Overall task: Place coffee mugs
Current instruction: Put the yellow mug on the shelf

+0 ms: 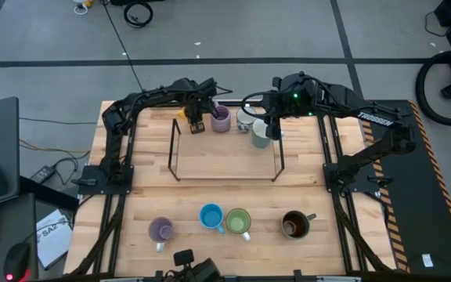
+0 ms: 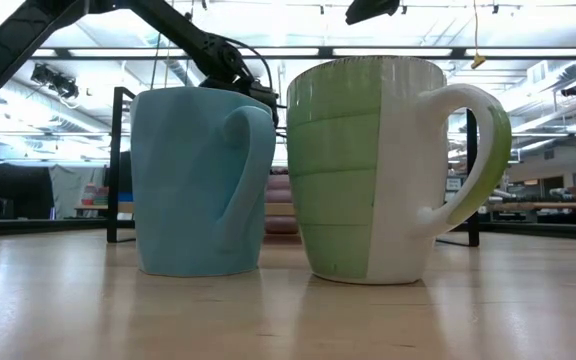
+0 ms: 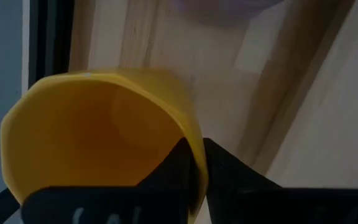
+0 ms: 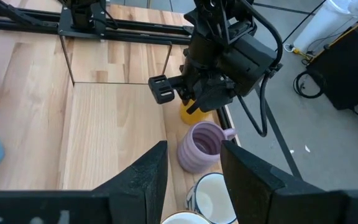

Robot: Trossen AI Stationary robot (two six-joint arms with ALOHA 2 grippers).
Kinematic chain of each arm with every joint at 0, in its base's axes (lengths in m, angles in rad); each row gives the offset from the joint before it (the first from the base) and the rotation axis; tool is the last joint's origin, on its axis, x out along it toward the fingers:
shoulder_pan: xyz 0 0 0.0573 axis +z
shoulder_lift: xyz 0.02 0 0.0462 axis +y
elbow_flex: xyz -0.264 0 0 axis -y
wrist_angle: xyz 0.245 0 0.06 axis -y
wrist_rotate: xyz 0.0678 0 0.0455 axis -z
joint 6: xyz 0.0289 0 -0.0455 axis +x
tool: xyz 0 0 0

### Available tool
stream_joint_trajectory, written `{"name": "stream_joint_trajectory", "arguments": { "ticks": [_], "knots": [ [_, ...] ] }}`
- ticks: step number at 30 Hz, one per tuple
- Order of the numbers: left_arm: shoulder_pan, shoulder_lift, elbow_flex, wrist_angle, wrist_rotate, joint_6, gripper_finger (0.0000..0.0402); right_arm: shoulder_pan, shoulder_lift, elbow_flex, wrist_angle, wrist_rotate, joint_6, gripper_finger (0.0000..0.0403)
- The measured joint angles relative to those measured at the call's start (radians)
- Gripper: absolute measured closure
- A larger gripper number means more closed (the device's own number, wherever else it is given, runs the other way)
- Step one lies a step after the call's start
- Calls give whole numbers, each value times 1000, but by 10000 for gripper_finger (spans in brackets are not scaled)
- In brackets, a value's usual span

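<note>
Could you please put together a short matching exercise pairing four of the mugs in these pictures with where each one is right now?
Things:
1. yellow mug
2. lavender mug
3. dark brown mug
4. blue mug

Places:
A. at the right end of the near row
B. gripped at its rim by the left gripper
C. standing at the far edge, just right of the left gripper
D. in the near row, touching or almost touching the green mug

Pairs: 1-B, 2-C, 3-A, 4-D
</note>
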Motion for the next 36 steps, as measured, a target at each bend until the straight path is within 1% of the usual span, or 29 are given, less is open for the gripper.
{"name": "stream_joint_trajectory", "arguments": {
  "ticks": [5,10,15,18,20,22,23,30,36],
  "knots": [
    [0,-1,23,-91,-10,9,373,0,0,0,0,0,0,249],
    [0,-2,86,-179,-12,26,373,0,0,0,0,0,0,249],
    [-1,-3,187,-238,-14,30,373,0,0,0,-1,0,0,249],
    [-2,-3,267,-315,-14,30,374,0,0,0,-1,0,0,249],
    [-4,-5,315,-363,6,19,373,0,0,0,-3,1,-2,249],
    [-8,-26,324,-365,68,-3,373,0,-4,0,-9,9,-8,249],
    [-17,-37,323,-363,92,-6,372,0,-9,0,-11,11,-10,249],
    [-132,-99,322,-365,91,-56,373,-2,-61,0,-15,13,-8,249],
    [-243,-102,321,-376,90,-59,372,-2,-106,0,-16,13,3,249]
  ]
}}
